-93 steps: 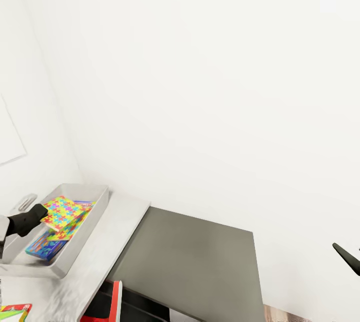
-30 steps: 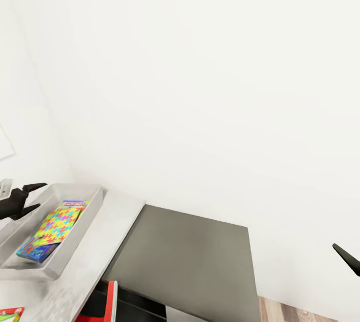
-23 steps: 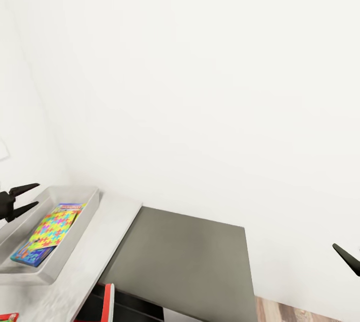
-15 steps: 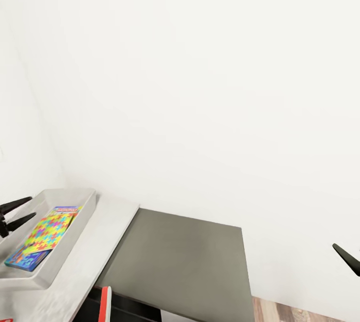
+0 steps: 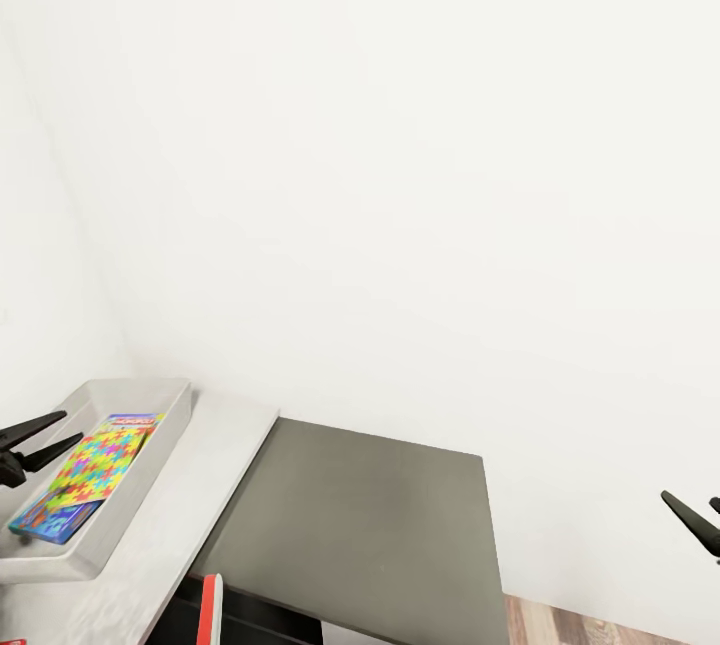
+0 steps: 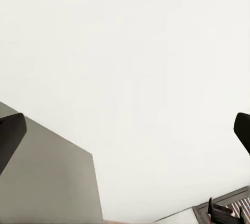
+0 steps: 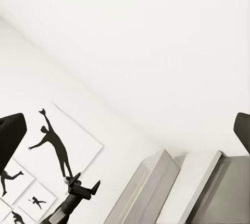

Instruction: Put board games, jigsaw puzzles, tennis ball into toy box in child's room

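Three toys lie in the shallow light-grey metallic toy box [image 5: 150,403] just beside our left end effector [image 5: 38,437]: two thin bright multicoloured jigsaw puzzles stacked on a larger flat blue board game box [image 5: 45,518]. The left end effector's two black fingers are spread apart and hold nothing. Our right end effector [image 5: 700,515], well apart beyond the lower dark-grey side desk [image 5: 370,515], is also spread and empty. We judge a drop into the toy box is done, and the step in hand is fetching another toy. The next move calls for turning toward the remaining toys on the pale mottled desk [image 5: 215,455].
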You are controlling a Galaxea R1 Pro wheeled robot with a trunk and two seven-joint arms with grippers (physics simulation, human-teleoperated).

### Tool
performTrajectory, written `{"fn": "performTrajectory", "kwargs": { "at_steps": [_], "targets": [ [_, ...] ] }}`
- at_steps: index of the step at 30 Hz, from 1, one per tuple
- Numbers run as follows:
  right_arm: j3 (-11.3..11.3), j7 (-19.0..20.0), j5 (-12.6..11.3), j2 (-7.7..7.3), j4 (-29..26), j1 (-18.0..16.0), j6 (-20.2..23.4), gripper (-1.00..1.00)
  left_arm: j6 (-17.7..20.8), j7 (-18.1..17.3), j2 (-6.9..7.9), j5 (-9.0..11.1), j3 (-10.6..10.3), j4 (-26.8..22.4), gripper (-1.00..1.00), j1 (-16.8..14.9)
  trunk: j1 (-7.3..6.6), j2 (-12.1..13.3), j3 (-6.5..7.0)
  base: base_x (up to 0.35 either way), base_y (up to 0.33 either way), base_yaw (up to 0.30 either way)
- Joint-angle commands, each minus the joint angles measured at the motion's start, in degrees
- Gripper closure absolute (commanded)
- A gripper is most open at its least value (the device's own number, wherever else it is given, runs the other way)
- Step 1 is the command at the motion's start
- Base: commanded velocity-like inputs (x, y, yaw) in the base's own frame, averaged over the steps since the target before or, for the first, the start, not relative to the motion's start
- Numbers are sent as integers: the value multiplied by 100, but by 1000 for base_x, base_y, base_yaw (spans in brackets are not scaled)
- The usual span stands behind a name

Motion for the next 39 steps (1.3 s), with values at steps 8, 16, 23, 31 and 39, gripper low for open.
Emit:
{"fn": "performTrajectory", "kwargs": {
  "at_steps": [8, 16, 23, 31, 39],
  "targets": [
    [-5, -9, 5, -5, -34, 1, 45, -100, 58, -31, -5, 6, -29, -11, -100, -3, 4, -12, -12, 0, 0, 0],
    [-3, -5, 7, -2, -34, 1, 45, -100, 58, -31, -7, 7, -40, -14, -100, -4, 4, -12, -12, -53, -46, 0],
    [-1, -5, 7, -2, -44, 1, 45, -100, 58, -30, -8, 7, -47, -50, -100, -3, 4, -12, -7, -183, -200, 3],
    [-1, -4, 7, -2, -45, 1, 45, -100, 63, -37, -16, 7, -51, -272, -100, 10, 4, -12, 45, -179, -236, 127],
    [1, -9, 7, -2, -46, 1, 41, -100, 66, -37, -17, 7, -48, -318, -100, 16, 4, -12, 100, -46, -88, 206]
  ]
}}
